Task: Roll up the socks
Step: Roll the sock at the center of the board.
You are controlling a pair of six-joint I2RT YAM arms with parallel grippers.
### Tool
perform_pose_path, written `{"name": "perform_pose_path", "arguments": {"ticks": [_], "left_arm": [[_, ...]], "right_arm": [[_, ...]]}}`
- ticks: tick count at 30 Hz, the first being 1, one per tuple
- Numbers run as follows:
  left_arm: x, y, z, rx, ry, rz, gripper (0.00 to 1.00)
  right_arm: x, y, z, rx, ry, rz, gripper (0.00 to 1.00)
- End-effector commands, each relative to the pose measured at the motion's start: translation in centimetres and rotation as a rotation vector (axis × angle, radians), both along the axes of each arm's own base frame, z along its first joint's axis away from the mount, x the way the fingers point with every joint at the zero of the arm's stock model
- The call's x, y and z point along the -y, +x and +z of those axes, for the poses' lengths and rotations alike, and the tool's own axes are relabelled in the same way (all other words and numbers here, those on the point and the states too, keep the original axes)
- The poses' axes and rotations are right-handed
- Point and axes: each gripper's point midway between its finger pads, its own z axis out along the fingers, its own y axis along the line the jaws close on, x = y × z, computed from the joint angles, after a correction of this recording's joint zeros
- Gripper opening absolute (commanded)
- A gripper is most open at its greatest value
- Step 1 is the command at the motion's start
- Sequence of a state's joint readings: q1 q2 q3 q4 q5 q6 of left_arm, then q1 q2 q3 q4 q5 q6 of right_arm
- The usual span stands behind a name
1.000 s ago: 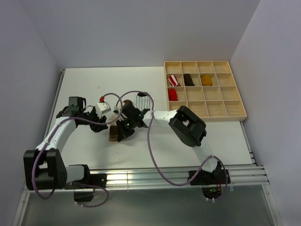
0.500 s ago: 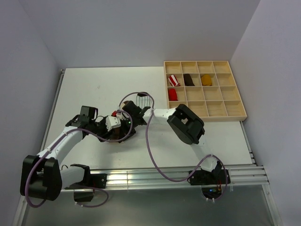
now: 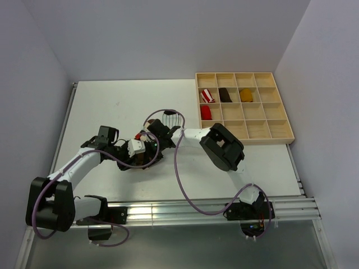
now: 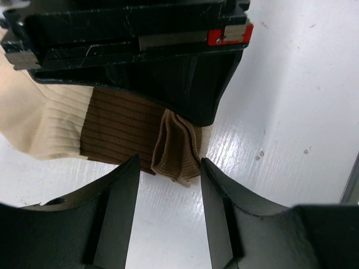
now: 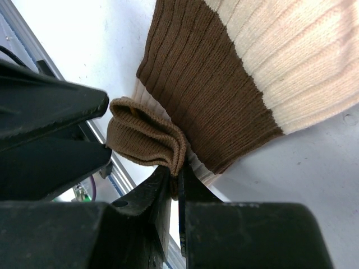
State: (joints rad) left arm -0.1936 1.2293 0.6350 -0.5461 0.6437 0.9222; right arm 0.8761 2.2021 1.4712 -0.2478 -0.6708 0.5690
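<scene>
The left gripper [image 4: 168, 185] has swung in from the left side of the table [image 3: 106, 101] within the last second and now sits low over the cream sock [image 4: 53, 126], its jaws spread wide on either side of the folded brown band [image 4: 176, 147] without touching it; the sock lies flat on the table between the two arms, cream body to one side, band turned over on itself; the right gripper [image 5: 175, 182] is clamped on the edge of that fold, pinning the first turn; the striped sock [image 3: 171, 119] lies untouched in the wooden tray [image 3: 252, 141] further right. With both claws at the band, the roll looks barely begun; the left seems placed to take over the fold.
</scene>
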Motion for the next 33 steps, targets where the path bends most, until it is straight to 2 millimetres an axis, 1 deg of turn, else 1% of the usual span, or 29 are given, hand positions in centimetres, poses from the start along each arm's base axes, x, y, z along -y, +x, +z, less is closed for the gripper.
{"name": "perform_pose_path", "arguments": {"ticks": [1,4,7,8,11,13,16,17,19,23,26,29,33], "left_arm": [[1.3,0.4,2.2,0.039,-0.066,-0.042,0.53],[1.5,0.1,2.9,0.039,-0.082,-0.056,0.53],[1.5,0.3,2.7,0.034,-0.077,-0.054,0.53],[1.4,0.3,2.3,0.019,-0.072,-0.051,0.53],[1.7,-0.3,2.5,-0.022,-0.088,-0.066,0.53],[1.7,0.6,2.6,0.008,-0.083,-0.046,0.53],[1.5,0.6,2.2,0.002,-0.069,-0.041,0.53],[1.5,0.3,1.9,-0.023,-0.067,-0.046,0.53],[1.6,0.3,1.8,-0.03,-0.069,-0.053,0.53],[1.4,0.4,0.8,-0.051,-0.057,-0.047,0.53],[1.3,0.7,0.3,-0.052,-0.05,-0.029,0.51],[1.4,1.7,0.4,-0.034,-0.056,-0.002,0.5],[1.7,2.0,-0.1,-0.066,-0.061,0.001,0.46]], "right_arm": [[0.5,0.2,-1.2,-0.018,-0.03,-0.01,0.0],[0.5,0.2,-1.2,-0.012,-0.034,-0.007,0.0],[0.6,0.2,-1.4,-0.015,-0.036,-0.008,0.0],[0.6,0.2,-1.3,-0.013,-0.033,-0.008,0.0],[0.8,0.0,-1.6,-0.013,-0.043,-0.007,0.0],[0.9,0.0,-1.8,-0.014,-0.046,-0.009,0.0],[0.9,0.0,-1.9,-0.016,-0.045,-0.008,0.0],[0.9,-0.1,-2.0,-0.017,-0.046,-0.006,0.0],[0.8,-0.1,-2.0,-0.021,-0.044,-0.005,0.0],[0.7,0.0,-2.0,-0.023,-0.042,-0.004,0.0],[0.7,0.0,-2.0,-0.024,-0.041,-0.001,0.0],[0.7,0.0,-2.2,-0.024,-0.046,0.002,0.0],[0.8,-0.1,-2.2,-0.025,-0.044,-0.002,0.0]]}}
